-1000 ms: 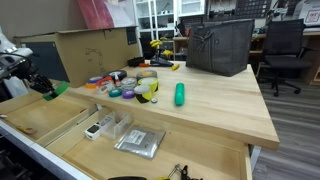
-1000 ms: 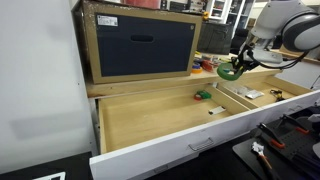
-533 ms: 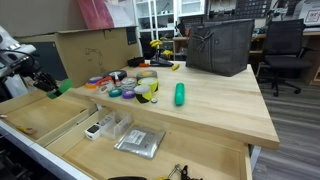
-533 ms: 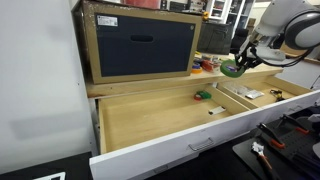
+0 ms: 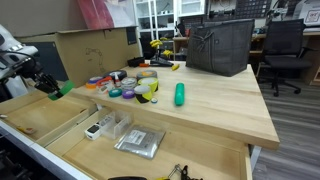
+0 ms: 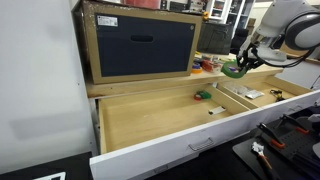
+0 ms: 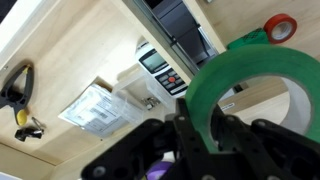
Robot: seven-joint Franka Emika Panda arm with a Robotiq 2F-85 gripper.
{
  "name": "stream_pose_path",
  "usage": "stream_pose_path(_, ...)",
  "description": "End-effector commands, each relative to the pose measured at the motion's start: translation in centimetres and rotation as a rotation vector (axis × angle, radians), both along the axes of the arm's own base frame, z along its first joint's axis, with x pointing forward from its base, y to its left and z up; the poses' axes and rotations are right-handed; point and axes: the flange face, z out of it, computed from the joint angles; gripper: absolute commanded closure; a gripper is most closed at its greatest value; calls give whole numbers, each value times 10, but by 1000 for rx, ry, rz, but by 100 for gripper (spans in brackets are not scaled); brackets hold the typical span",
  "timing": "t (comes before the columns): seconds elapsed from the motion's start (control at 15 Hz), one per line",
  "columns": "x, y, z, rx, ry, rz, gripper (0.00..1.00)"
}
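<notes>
My gripper (image 7: 200,126) is shut on a green tape roll (image 7: 250,68), one finger inside the ring and one outside. The roll fills the right half of the wrist view. In both exterior views the gripper (image 5: 40,82) (image 6: 241,62) holds the green tape roll (image 5: 60,89) (image 6: 232,70) in the air over the open wooden drawer (image 6: 150,118). Below it in the wrist view lie a white handheld device (image 7: 160,68) and a red tape roll (image 7: 281,27).
Several tape rolls (image 5: 130,84), a green cylinder (image 5: 180,94) and a black bag (image 5: 220,45) stand on the wooden table. A cardboard box (image 5: 95,50) is behind. The drawer holds a plastic bag (image 7: 95,105), a black spring clamp and a small green and red item (image 6: 203,96).
The gripper and the green tape roll have shifted only slightly, a little up. The grip is unchanged.
</notes>
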Motion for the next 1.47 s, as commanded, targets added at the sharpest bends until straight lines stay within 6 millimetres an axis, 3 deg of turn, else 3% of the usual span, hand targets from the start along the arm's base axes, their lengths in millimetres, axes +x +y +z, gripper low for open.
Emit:
stream_pose_path(0.0, 2, -45, 0, 8, 8, -35, 94)
stream_pose_path(0.53, -2, -138, 6, 175, 8, -110, 94)
stream_pose_path(0.8, 18, -167, 30, 227, -13, -57, 94)
stream_pose_path(1.0, 50, -154, 51, 264, -38, 21, 94)
stream_pose_path(1.2, 80, -121, 63, 289, -32, 86, 94)
stream_pose_path(1.4, 102, -85, 60, 320, -3, 135, 94)
